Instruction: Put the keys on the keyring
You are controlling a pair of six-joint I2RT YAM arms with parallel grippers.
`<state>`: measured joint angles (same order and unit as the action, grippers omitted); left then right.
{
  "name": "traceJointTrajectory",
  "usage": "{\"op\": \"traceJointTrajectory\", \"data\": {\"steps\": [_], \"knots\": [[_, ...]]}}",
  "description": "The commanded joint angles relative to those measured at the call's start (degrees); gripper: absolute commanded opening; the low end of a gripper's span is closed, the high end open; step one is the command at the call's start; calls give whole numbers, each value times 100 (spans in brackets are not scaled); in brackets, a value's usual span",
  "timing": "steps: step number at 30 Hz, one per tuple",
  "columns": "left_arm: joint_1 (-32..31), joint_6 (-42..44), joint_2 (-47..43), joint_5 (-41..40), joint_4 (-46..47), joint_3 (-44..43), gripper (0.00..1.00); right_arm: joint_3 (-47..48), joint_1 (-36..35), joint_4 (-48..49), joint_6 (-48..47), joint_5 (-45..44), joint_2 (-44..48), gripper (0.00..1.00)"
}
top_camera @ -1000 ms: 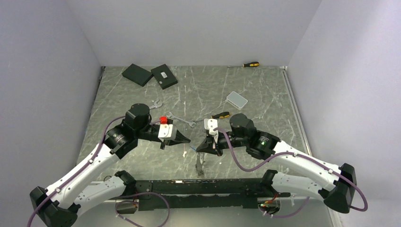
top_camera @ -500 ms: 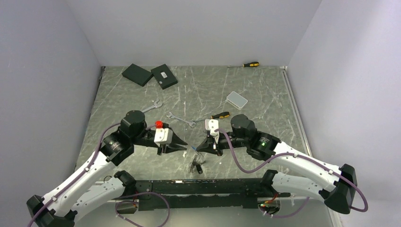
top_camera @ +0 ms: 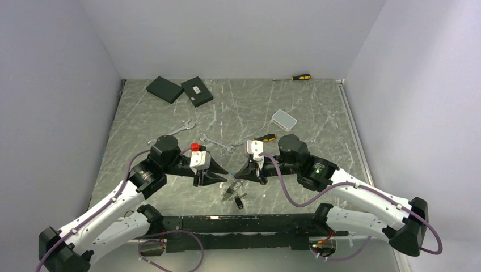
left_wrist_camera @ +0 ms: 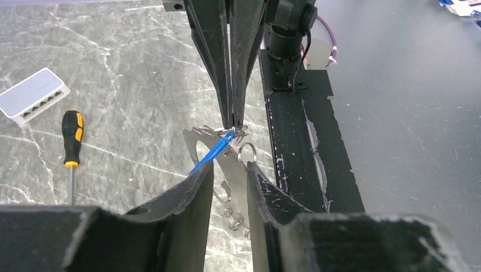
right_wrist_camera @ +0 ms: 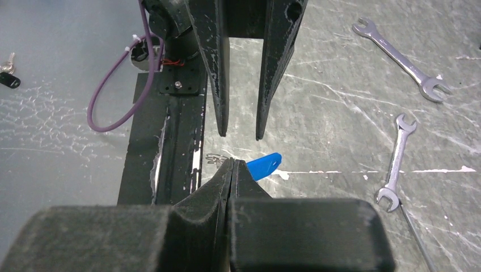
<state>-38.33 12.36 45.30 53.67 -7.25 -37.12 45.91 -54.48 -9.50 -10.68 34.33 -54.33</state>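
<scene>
My right gripper [top_camera: 235, 177] is shut on the keyring [left_wrist_camera: 245, 152], a small bunch of silver split rings with a blue tag [right_wrist_camera: 265, 165]. It holds the bunch above the table near the front rail. Below the rings dangle a short chain and a dark-headed piece [top_camera: 240, 203]. A flat silver piece that looks like one of the keys [left_wrist_camera: 233, 184] hangs from the bunch. It hangs just beyond the fingertips of my left gripper [left_wrist_camera: 230, 165], which faces the right gripper tip to tip with its jaws apart. I cannot tell if a finger touches it.
Two silver spanners [top_camera: 181, 127] [top_camera: 217, 143] lie on the marble table behind the grippers. A yellow-and-black screwdriver [top_camera: 264, 137], a white box [top_camera: 284, 119], two black boxes [top_camera: 165, 89] and another screwdriver [top_camera: 300, 77] lie further back. The black rail [top_camera: 244, 224] runs along the near edge.
My left gripper has gone from shut to open while staying close to the right gripper's tip. The right gripper has stayed shut and has barely moved.
</scene>
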Motion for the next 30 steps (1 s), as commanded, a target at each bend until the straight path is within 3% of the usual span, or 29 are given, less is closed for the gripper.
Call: {"op": "traceJointTrajectory", "data": {"steps": [1, 18, 25, 30], "knots": [[19, -297, 166, 71, 638, 83, 32, 316, -28, 197, -117, 13, 53, 0], [19, -360, 577, 411, 820, 52, 27, 419, -29, 160, -188, -31, -6, 0], [18, -130, 326, -113, 195, -45, 28, 436, -28, 102, -198, -65, -21, 0], [18, -291, 460, 158, 311, -5, 22, 436, -23, 115, -180, -67, 1, 0]]}}
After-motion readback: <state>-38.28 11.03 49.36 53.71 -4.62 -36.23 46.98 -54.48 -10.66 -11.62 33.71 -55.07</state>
